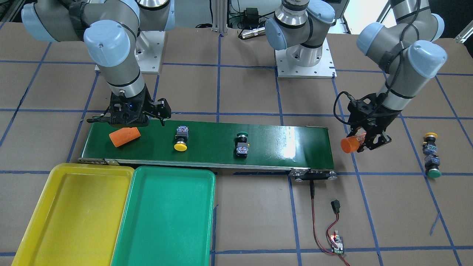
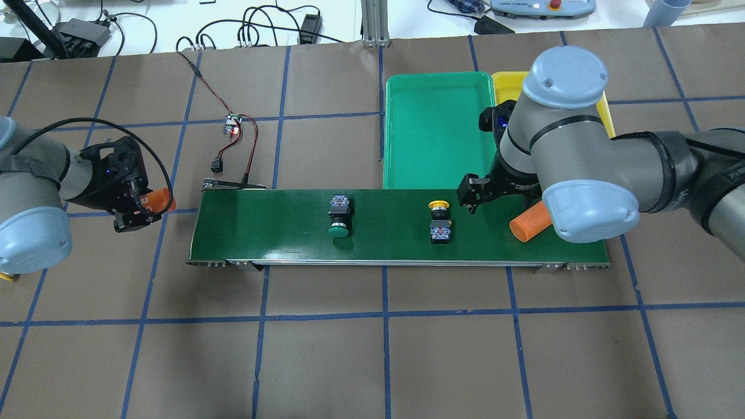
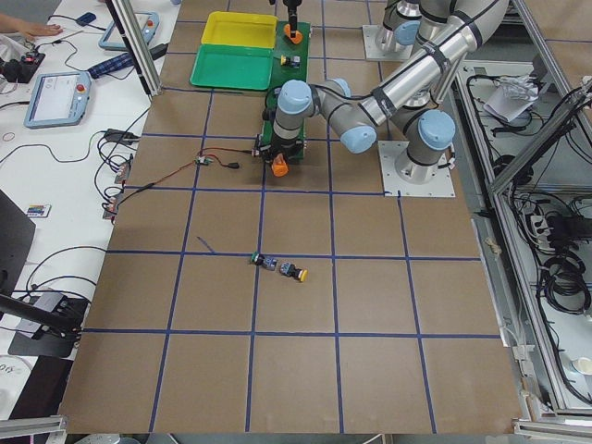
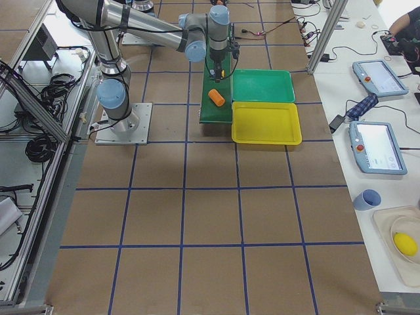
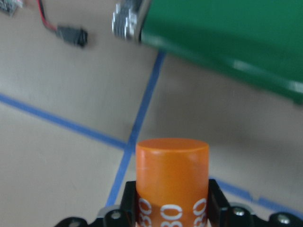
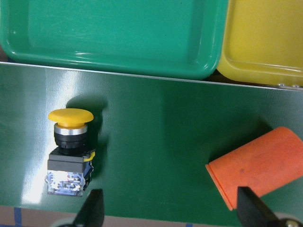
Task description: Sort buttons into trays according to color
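Observation:
On the dark green belt [image 1: 288, 144] lie a yellow button [image 1: 180, 138] [image 2: 439, 218] [image 6: 70, 142] and a green button [image 1: 242, 144] [image 2: 339, 216], both on their sides. Another yellow button [image 1: 430, 142] and green button [image 1: 433, 166] lie together on the table beyond the belt's end. The yellow tray [image 1: 74, 214] [image 6: 265, 42] and green tray [image 1: 166, 218] [image 2: 436, 128] stand side by side, both bare. My right gripper [image 1: 129, 120] [image 6: 173, 213] hangs open over the belt, between the yellow button and an orange cylinder [image 1: 125, 136] [image 6: 258, 165]. My left gripper [image 1: 364, 142] [image 2: 137, 203] is shut on a second orange cylinder [image 1: 349, 144] [image 5: 173, 179] just off the belt's other end.
A small circuit board [image 1: 337, 242] with red and black wires lies on the table near the belt's motor end. Blue tape lines grid the brown table. The arm bases [image 1: 305, 62] stand behind the belt.

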You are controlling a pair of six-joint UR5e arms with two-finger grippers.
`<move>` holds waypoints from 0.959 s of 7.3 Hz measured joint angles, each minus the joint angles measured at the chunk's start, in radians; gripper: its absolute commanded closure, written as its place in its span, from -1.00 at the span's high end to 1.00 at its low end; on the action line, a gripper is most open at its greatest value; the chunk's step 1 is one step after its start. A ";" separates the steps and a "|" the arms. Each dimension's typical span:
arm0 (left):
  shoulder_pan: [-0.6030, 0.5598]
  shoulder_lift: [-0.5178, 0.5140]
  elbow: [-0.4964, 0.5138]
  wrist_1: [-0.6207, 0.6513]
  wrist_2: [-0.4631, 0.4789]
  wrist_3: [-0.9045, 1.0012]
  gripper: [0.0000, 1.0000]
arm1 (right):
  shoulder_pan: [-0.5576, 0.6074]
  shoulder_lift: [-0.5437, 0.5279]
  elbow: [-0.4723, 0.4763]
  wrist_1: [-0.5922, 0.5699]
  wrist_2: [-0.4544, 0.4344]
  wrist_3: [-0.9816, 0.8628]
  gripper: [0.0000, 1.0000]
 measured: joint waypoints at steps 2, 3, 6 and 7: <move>-0.131 0.010 -0.001 0.003 0.006 -0.115 -1.00 | 0.003 0.001 0.001 0.000 0.002 0.028 1.00; -0.178 -0.005 -0.005 0.009 0.005 -0.136 -1.00 | 0.006 0.006 0.000 -0.008 0.002 0.052 1.00; -0.226 -0.022 -0.026 0.020 0.003 -0.163 0.76 | 0.020 0.032 0.003 -0.033 0.008 0.086 1.00; -0.229 -0.024 -0.034 0.025 0.001 -0.174 0.86 | 0.032 0.042 0.004 -0.042 0.013 0.107 1.00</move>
